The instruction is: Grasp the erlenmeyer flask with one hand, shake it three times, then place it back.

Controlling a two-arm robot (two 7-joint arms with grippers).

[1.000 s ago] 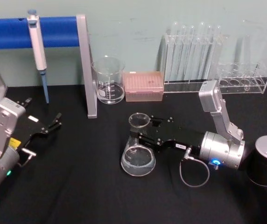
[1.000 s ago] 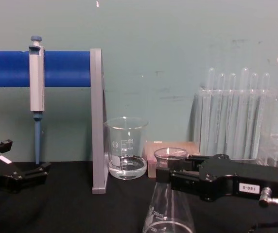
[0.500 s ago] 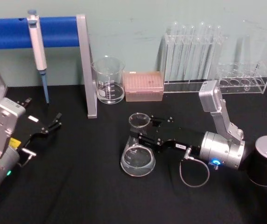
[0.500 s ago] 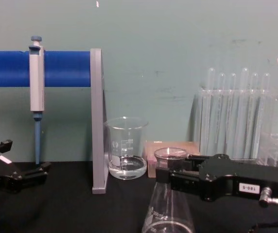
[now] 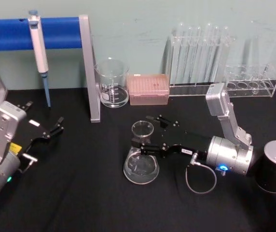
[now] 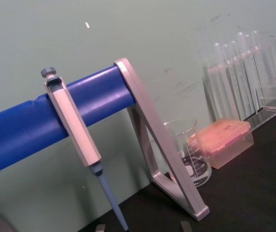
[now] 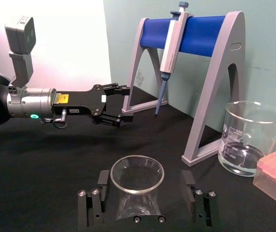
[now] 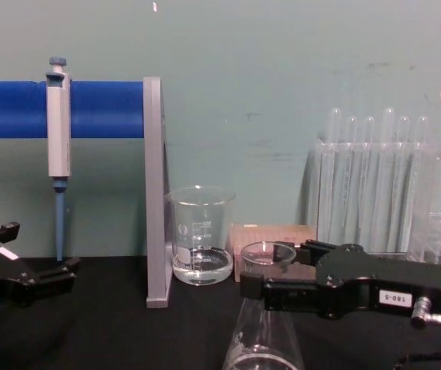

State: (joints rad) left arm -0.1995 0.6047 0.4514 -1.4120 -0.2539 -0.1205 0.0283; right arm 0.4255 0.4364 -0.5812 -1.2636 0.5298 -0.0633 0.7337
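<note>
The flask [image 5: 140,165] stands upright on the black surface [image 5: 80,193], a little in front of the beaker [image 5: 112,83]. My right tool [image 5: 142,129] is spread wide, one finger on each side of the neck, clear of the glass. My left tool [image 5: 55,128] rests spread at the left, well apart.

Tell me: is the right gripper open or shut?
Open. The right gripper has one finger on each side of the erlenmeyer flask neck, with gaps between.
</note>
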